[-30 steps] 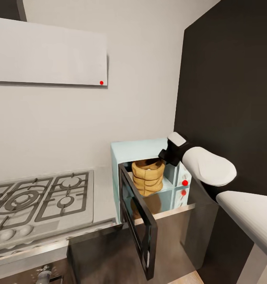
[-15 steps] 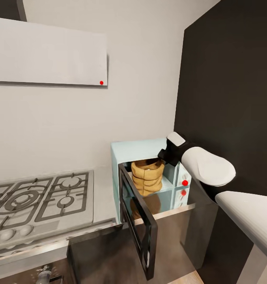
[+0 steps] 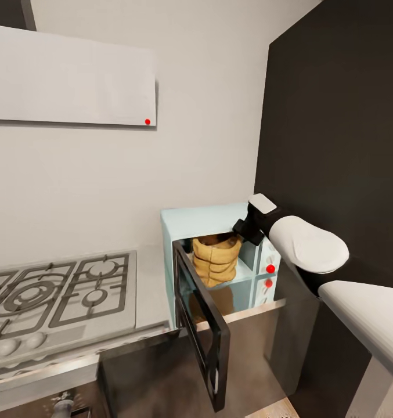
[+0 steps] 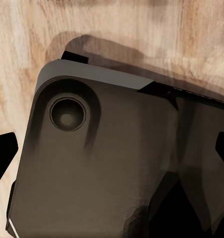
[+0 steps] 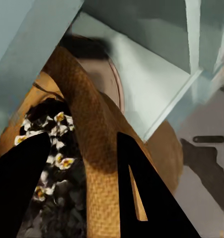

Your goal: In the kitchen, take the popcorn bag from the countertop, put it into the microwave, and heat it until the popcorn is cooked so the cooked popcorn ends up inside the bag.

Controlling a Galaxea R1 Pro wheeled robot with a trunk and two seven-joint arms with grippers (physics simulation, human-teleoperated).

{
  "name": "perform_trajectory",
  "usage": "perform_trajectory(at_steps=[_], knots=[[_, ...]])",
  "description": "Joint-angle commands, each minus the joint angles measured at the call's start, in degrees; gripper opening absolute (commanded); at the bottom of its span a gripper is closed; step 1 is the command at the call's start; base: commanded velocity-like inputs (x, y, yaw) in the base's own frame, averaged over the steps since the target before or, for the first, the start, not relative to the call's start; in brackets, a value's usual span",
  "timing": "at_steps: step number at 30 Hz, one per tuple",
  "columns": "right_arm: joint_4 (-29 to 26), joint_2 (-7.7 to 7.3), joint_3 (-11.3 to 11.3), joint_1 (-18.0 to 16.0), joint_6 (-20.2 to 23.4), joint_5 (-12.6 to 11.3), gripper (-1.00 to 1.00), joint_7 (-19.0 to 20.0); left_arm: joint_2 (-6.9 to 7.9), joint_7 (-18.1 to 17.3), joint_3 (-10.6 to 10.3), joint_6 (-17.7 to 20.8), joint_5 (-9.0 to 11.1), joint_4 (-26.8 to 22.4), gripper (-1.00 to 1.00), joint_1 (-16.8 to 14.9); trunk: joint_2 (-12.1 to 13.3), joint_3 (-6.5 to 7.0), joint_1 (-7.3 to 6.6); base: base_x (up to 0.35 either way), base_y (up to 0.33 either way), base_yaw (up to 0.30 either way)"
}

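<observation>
The pale blue microwave [image 3: 202, 220] stands on the steel countertop [image 3: 151, 278] with its black-framed door [image 3: 202, 325] swung wide open towards me. Inside the cavity the tan popcorn bag [image 3: 216, 261] stands upright. My right gripper [image 3: 244, 230] reaches in from the right at the bag's rim. In the right wrist view its fingers [image 5: 141, 198] straddle the bag's rolled rim [image 5: 97, 124], shut on it, and whitish popcorn [image 5: 57, 144] shows inside the sack. My left gripper [image 4: 112, 148] is open, hanging over my dark base and the wooden floor.
A steel gas hob [image 3: 57, 296] lies left of the microwave, under a flat white hood [image 3: 68, 81]. A tall dark cabinet wall [image 3: 335, 116] stands close on the right. The microwave's cream panel carries two red-marked knobs [image 3: 270, 269].
The whole picture has shifted slightly, so the camera moved. My right gripper and the bag keep nearly the same place inside the microwave.
</observation>
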Motion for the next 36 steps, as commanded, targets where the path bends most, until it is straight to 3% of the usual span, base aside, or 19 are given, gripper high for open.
perform_trajectory(at_steps=[1,4,24,36], knots=[[-0.2,0.05,0.1,0.0,0.3,-0.2,-1.00,-1.0,-0.01,-0.2,0.4,0.1,0.2,-0.1,1.00,0.0,0.0,-0.07,0.00,0.000,0.000,-0.185],[-0.2,0.09,0.1,0.0,0.4,-0.1,-1.00,-2.6,-0.01,-0.2,0.4,0.1,0.2,-0.1,1.00,0.0,0.0,-0.07,0.00,0.000,0.000,-0.208],[-0.2,-0.18,0.0,0.0,0.6,-0.4,-1.00,-2.9,-0.01,-0.2,0.4,0.1,0.5,0.0,1.00,0.0,0.0,-0.07,0.00,0.000,0.064,-0.026],[-0.3,-0.25,-0.1,0.0,0.6,-0.3,-1.00,-3.7,-0.01,-0.2,0.4,0.1,0.6,-0.1,1.00,0.0,0.0,-0.07,0.00,0.000,0.000,-0.169]])
